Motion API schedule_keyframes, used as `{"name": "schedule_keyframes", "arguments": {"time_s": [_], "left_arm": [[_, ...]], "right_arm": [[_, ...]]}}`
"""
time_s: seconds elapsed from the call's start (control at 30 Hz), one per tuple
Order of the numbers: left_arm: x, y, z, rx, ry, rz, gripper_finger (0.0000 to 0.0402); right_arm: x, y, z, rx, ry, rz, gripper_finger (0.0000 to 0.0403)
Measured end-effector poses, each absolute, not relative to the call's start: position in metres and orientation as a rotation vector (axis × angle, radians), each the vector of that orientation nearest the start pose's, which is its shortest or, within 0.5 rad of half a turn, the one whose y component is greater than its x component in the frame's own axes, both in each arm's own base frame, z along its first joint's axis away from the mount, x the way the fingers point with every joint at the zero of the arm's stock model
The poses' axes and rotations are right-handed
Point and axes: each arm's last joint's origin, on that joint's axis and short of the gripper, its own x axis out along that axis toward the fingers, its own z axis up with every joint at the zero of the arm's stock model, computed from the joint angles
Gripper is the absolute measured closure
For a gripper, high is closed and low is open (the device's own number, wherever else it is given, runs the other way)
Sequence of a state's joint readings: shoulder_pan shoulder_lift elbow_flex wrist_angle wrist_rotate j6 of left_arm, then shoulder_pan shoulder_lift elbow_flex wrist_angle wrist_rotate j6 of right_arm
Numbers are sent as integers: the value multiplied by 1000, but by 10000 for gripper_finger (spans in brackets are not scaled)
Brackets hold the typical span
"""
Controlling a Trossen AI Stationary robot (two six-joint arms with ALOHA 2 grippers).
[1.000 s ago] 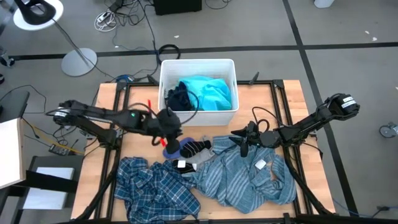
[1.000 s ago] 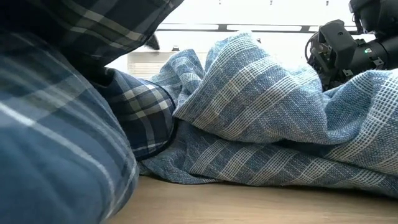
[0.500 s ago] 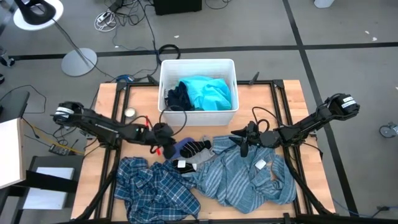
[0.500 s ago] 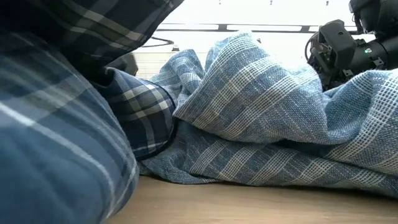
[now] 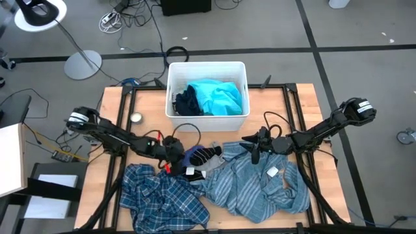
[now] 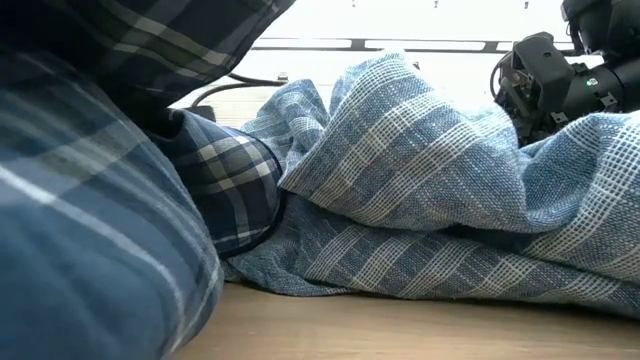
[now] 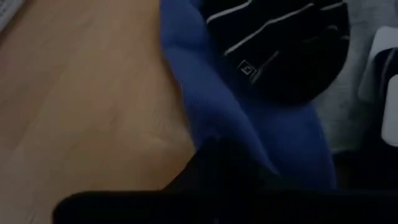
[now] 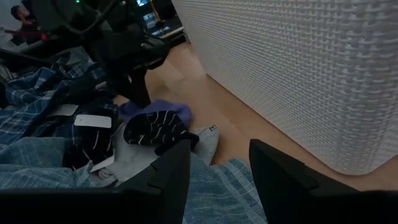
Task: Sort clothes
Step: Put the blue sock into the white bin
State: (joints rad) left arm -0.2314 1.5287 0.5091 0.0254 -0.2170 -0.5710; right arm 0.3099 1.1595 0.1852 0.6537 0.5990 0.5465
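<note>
The left gripper sat low over the table, at the left edge of a small blue cloth lying in front of the white bin. In the left wrist view that blue cloth ran right up to the dark fingers at the frame's bottom edge, with a black piece with white stripes lying on it farther ahead; whether the fingers were spread or pinching the cloth could not be told.

The right gripper hung over the upper edge of the grey-blue striped shirt, its fingers spread apart with only bare wood and shirt fabric between them. Ahead of those fingers lay the black striped piece, well apart from them.

The blue-white plaid shirt lay crumpled at the table's front left, touching the striped shirt. A turquoise tee and a dark garment were inside the bin. In the low view the plaid shirt filled the near side and the striped shirt rose behind it.
</note>
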Motion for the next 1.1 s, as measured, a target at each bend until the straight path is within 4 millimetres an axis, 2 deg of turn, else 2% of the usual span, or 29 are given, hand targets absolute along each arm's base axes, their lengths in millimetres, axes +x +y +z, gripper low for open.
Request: {"name": "schedule_keyframes", "arguments": {"time_s": [0.1,0.2,0.27,0.37,0.53,0.6,0.73,0.87,0.97,1.1], "left_arm": [[243,-52,119,-278,978,284,397],[247,-53,146,-176,1058,296,399],[257,-53,181,-116,1046,326,400],[262,-48,233,-23,1060,394,400],[277,-42,324,58,869,391,401],[281,-34,356,101,785,402,401],[283,-6,406,157,636,464,401],[279,35,435,148,535,596,401],[277,63,438,111,513,622,396],[272,89,434,-7,520,586,381]], "right_arm": [[185,42,148,398,202,-356,237],[185,42,148,397,203,-357,237],[185,42,148,397,203,-357,237],[185,42,147,392,205,-360,237],[185,42,147,390,204,-360,237],[185,42,147,390,204,-360,237],[185,42,148,391,201,-359,237],[185,42,148,390,202,-359,237],[185,42,148,389,202,-359,237],[185,42,148,380,204,-358,237]]}}
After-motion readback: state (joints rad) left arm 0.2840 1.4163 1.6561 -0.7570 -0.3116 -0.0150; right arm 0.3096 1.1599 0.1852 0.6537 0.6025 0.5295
